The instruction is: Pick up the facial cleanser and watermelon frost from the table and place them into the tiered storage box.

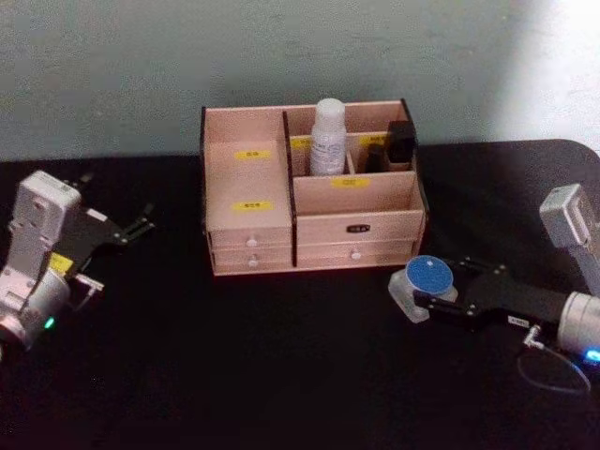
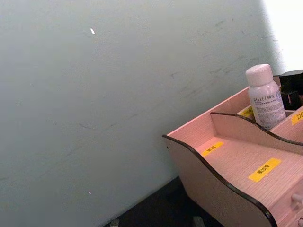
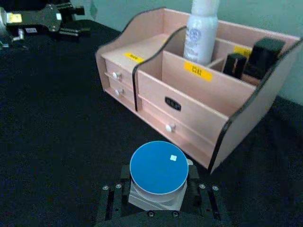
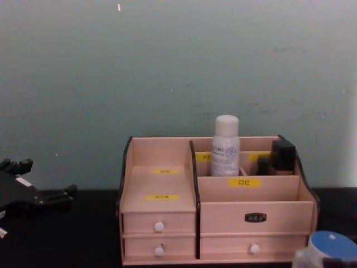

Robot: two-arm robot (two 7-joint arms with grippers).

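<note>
Over on the left of the black table (image 1: pixel 281 375), our left hand (image 1: pixel 141 219) sits parked, its thin dark fingers spread wide with nothing between them, well apart from the box. At the middle stands the tiered storage box (image 1: pixel 323 225). It is pale, smooth-grained wood with dark trim along curved side walls, stepped shelves on its left half, yellow labels (image 1: pixel 251 205) and small drawers (image 1: pixel 251 260) with white knobs.

Upright in a rear compartment we see a white bottle (image 1: pixel 328 136), a matte plastic cylinder with a rounded cap and fine print. We take it for the facial cleanser, already in place. Just right of it stand a few dark, blocky containers (image 1: pixel 400 142).

To the right, near the box's front corner, our right hand (image 1: pixel 441 289) is closed around a blue-lidded jar (image 3: pixel 158 166). This is a squat, pale, translucent pot under a flat round lid, probably the watermelon frost.

We judge the second pick to be in hand, though we cannot tell whether the jar rests on the table or hangs just above it. Next comes a lift clear of the front wall, then a carry over an open compartment, the wide front one looking easiest. That short pot with its smooth lid wants a firm, level grip.
</note>
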